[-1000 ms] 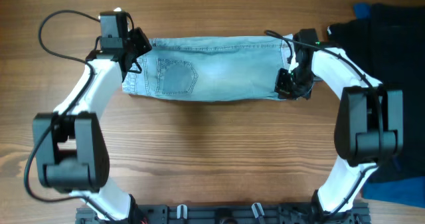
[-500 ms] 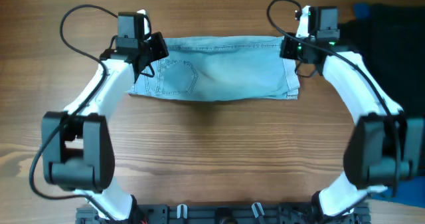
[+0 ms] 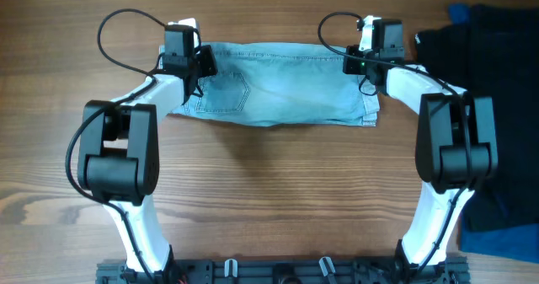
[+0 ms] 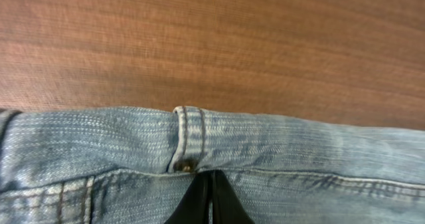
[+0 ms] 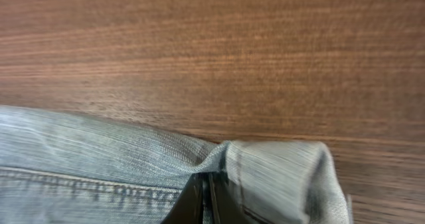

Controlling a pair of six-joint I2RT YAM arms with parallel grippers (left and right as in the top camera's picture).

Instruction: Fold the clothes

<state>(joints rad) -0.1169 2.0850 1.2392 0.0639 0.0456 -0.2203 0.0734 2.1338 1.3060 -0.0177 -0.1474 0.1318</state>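
Note:
The light-blue denim shorts [image 3: 282, 86] lie folded flat across the far middle of the table, with a stitched back pocket at the left. My left gripper [image 3: 200, 65] is at their far left corner. In the left wrist view it [image 4: 211, 187] is shut on the waistband [image 4: 279, 144], just below a belt loop [image 4: 187, 134]. My right gripper [image 3: 354, 63] is at the far right corner. In the right wrist view it [image 5: 206, 187] is shut on the denim beside the cuffed leg hem [image 5: 279, 177].
A black garment [image 3: 497, 107] covers the right edge of the wooden table [image 3: 269, 200], right next to the right arm. Dark blue fabric [image 3: 505, 249] shows at the bottom right corner and at the top right [image 3: 459, 14].
Both grippers have moved inward, the right one also toward the far edge of the shorts. The right gripper went from the near right corner to the far right corner. The shorts shifted slightly toward the far edge of the table.

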